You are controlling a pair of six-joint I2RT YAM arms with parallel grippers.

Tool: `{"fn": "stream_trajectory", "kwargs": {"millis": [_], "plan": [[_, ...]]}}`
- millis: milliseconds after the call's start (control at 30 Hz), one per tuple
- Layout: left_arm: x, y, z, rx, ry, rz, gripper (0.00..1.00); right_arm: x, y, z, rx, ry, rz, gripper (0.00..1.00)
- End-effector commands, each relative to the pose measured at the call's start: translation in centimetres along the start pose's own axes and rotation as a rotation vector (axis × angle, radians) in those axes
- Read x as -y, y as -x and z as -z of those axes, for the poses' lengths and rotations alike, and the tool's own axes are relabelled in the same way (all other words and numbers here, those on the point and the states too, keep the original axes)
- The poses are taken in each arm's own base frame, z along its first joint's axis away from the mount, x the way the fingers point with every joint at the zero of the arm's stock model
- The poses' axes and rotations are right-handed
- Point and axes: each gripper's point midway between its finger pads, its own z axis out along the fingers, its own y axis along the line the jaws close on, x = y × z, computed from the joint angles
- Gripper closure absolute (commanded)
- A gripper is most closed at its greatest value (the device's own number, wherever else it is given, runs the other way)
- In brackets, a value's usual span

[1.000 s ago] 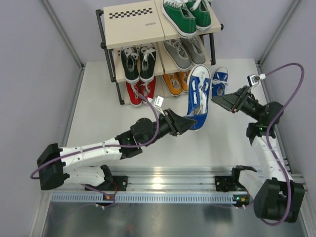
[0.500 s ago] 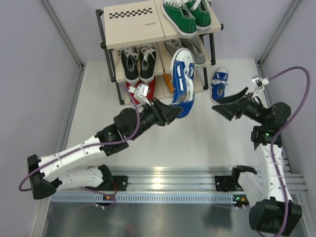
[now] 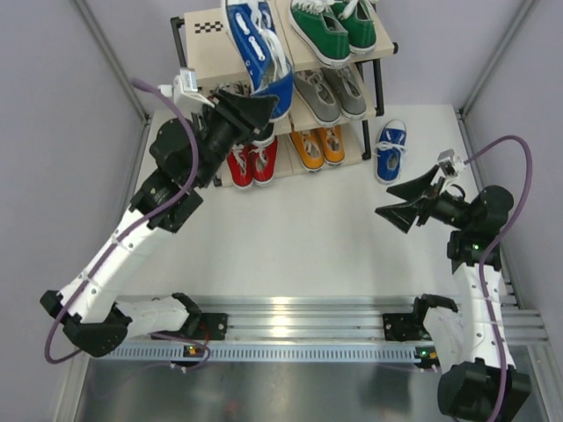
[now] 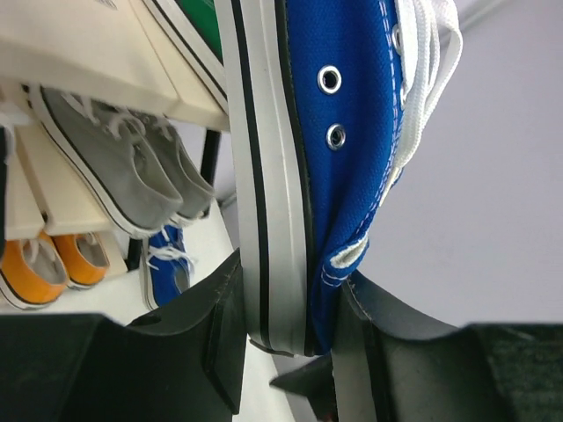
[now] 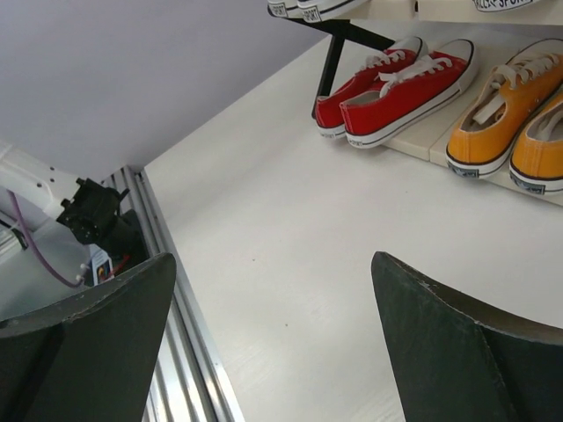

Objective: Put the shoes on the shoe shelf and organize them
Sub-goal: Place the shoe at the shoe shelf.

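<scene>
My left gripper [image 3: 257, 107] is shut on the heel of a blue sneaker [image 3: 258, 53] and holds it raised over the left half of the shoe shelf's [image 3: 230, 54] top board. In the left wrist view the blue sneaker [image 4: 347, 132] is clamped on its side between my fingers [image 4: 215, 334]. Green sneakers [image 3: 332, 28] sit on the top board's right half. Grey sneakers [image 3: 330, 92] are on the middle tier; the black pair is hidden by my arm. Red [image 3: 251, 163] and orange [image 3: 318, 146] pairs are on the bottom tier. A second blue sneaker [image 3: 390, 149] lies on the table right of the shelf. My right gripper [image 3: 396, 200] is open and empty.
Grey walls with metal posts enclose the table on three sides. An aluminium rail [image 3: 299, 321] with the arm bases runs along the near edge. In the right wrist view the red sneakers [image 5: 400, 83] and orange sneakers [image 5: 510, 127] show beyond bare white tabletop.
My left arm has lifted the blue sneaker from well over the table up and left to above the shelf's top board. My right gripper has drawn back slightly from the shelf, staying open.
</scene>
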Motion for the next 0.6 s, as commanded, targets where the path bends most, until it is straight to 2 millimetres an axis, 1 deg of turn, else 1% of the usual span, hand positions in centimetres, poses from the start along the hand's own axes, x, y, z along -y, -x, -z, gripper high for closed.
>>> {"fn": "stream_trajectory", "kwargs": {"millis": [0,67,100,133,167,200,233,267,300,333,367,400,433,467,500,533,567], "plan": [[1.8,3.6,-2.5,0.053,-0.046,0.029,1.0,0.0,-0.2,0.4,-0.003,0.012,0.111,0.08],[1.6,4.0,-3.8,0.036,-0.038,0.042,1.0,0.2,-0.4,0.6,-0.004,0.01,0.115,0.08],[1.3,5.0,-5.1,0.05,-0.033,0.041,1.0,0.3,-0.4,0.6,-0.004,0.01,0.116,0.08],[0.8,4.9,-5.7,0.034,-0.017,0.046,1.0,0.3,-0.4,0.7,-0.004,0.008,0.118,0.08],[0.6,5.2,-6.2,0.032,-0.013,0.054,1.0,0.4,-0.6,0.7,-0.005,0.008,0.118,0.08],[0.1,5.8,-7.2,0.042,0.002,0.053,1.0,0.4,-0.6,0.8,-0.004,0.006,0.121,0.08],[-0.2,5.9,-7.6,0.038,0.012,0.057,1.0,0.4,-0.6,0.8,-0.004,0.005,0.118,0.08],[-1.1,5.5,-8.6,0.024,0.03,0.064,1.0,0.4,-0.7,0.8,-0.005,0.008,0.117,0.07],[-1.8,5.7,-9.0,0.02,0.048,0.067,1.0,0.2,-0.8,0.9,-0.005,0.009,0.116,0.07],[-1.3,6.5,-9.2,0.029,0.04,0.074,1.0,0.2,-0.8,0.9,-0.005,0.009,0.116,0.07],[-2.4,5.9,-10.1,0.009,0.068,0.092,1.0,0.1,-0.9,0.9,-0.005,0.011,0.119,0.07],[-2.8,6.2,-10.4,0.011,0.077,0.098,1.0,0.0,-0.9,1.0,-0.004,0.012,0.122,0.07],[-2.6,6.7,-10.7,0.019,0.073,0.104,1.0,-0.1,-0.9,1.0,-0.002,0.012,0.124,0.07],[-2.9,6.9,-11.0,0.024,0.082,0.115,1.0,-0.2,-0.8,1.0,-0.001,0.011,0.128,0.07],[-3.8,6.7,-11.5,0.019,0.102,0.121,1.0,-0.2,-0.8,1.0,0.0,0.01,0.13,0.07],[-3.5,7.2,-11.6,0.028,0.098,0.123,1.0,-0.3,-0.8,1.0,0.001,0.01,0.13,0.07],[-3.9,7.0,-12.0,0.024,0.105,0.131,1.0,-0.3,-0.8,1.1,0.001,0.01,0.13,0.07]]}}
